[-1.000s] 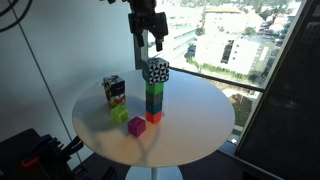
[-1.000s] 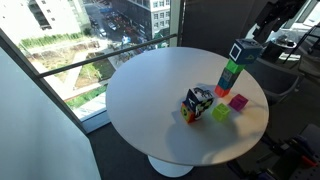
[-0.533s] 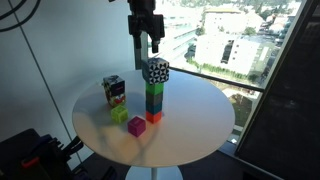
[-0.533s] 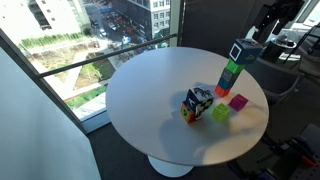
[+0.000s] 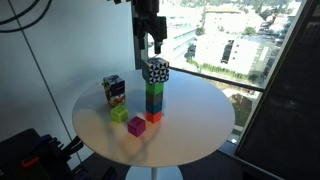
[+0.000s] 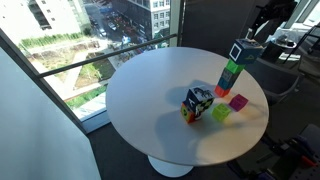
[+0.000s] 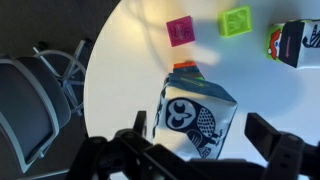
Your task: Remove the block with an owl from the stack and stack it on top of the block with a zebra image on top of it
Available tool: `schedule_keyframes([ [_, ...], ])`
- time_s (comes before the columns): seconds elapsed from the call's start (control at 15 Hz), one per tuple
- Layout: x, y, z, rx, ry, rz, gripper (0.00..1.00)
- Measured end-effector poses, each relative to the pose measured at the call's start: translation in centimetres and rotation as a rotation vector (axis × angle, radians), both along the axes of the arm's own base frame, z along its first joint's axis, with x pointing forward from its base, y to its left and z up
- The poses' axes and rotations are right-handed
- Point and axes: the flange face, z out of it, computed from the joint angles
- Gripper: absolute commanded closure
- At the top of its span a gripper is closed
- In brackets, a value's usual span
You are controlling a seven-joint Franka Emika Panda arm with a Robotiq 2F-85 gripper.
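Observation:
The owl block (image 5: 155, 71) is black-and-white and speckled, and sits on top of the stack (image 5: 154, 102) of green, dark blue and orange-red cubes. It also shows in the other exterior view (image 6: 243, 52) and fills the wrist view (image 7: 195, 118), owl face up. My gripper (image 5: 151, 38) hangs open just above it, with the fingers (image 7: 205, 135) apart on either side and not touching. The zebra block (image 5: 113, 90) stands on another, colourful block on the round white table (image 5: 190, 135). It also shows in an exterior view (image 6: 197, 104) and at the edge of the wrist view (image 7: 296, 42).
A loose magenta cube (image 5: 136, 126) and a yellow-green cube (image 5: 119, 113) lie between the stack and the zebra block. The table stands by a large window. An office chair (image 7: 35, 95) is beside the table, and dark equipment (image 5: 35, 155) sits low nearby.
My gripper has shifted slightly above the stack, a little lower. The blocks have not moved.

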Motion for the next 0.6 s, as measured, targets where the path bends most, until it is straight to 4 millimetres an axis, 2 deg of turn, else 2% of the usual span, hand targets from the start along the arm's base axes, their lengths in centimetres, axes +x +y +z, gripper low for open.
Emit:
schedule_keyframes([
  [0.6, 1.4, 0.1, -1.0, -0.003, 0.014, -0.002, 0.0],
])
